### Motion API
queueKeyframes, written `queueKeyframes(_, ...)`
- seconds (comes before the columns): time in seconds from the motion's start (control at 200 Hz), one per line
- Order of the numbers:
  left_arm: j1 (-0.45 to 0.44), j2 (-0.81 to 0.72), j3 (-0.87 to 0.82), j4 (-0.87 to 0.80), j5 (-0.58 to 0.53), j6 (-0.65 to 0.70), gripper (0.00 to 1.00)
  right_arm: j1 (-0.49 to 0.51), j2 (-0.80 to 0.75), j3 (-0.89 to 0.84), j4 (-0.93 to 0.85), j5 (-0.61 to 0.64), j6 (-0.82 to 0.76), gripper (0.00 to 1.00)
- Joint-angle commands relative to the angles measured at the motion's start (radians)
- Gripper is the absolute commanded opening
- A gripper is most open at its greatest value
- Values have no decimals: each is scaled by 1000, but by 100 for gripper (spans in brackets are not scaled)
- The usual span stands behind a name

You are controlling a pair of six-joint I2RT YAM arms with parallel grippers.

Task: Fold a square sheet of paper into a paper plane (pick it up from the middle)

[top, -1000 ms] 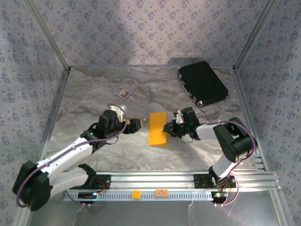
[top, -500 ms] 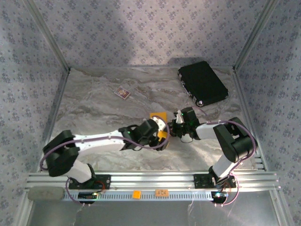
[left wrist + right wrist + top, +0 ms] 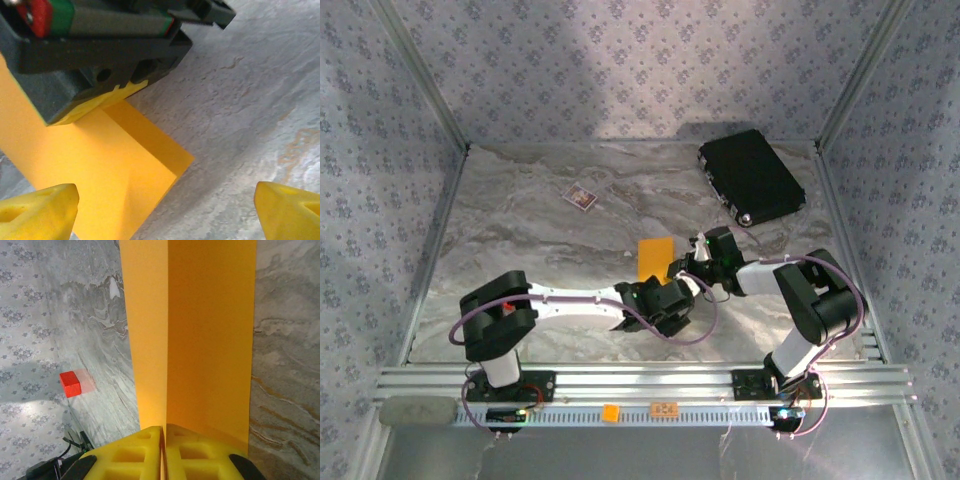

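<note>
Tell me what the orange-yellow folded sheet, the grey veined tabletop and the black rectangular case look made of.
Orange-yellow folded sheet: thin matte paper; sharp crease, glare-free face.
Grey veined tabletop: marble-patterned, perhaps printed laminate or vinyl; soft sheen, real stone not ruled out.
Black rectangular case: probably hard plastic or leatherette, smooth dull black; too distant to settle.

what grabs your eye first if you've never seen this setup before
The bright orange-yellow folded paper at mid-table stands out sharply against the grey marbled table. The right gripper is pinched shut on one edge of it, while the left gripper hangs wide open over a corner of it. After that, the black case in the far right corner draws the eye.
</note>
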Motion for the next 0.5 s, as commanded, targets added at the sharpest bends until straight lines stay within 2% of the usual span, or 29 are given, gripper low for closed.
queueKeyframes(0.0,-10,16,21,-32,-96,29,88,-7,-2,18,-13,-6,9,11)
queueKeyframes(0.21,-10,10,7,-7,-120,32,76,-8,-2,16,-14,-8,10,11)
queueKeyframes(0.41,-10,18,18,-21,-108,22,44,-11,-7,15,-15,-9,18,13)
queueKeyframes(0.495,-9,9,7,-14,-113,17,38,-12,-11,14,-19,-9,18,14)
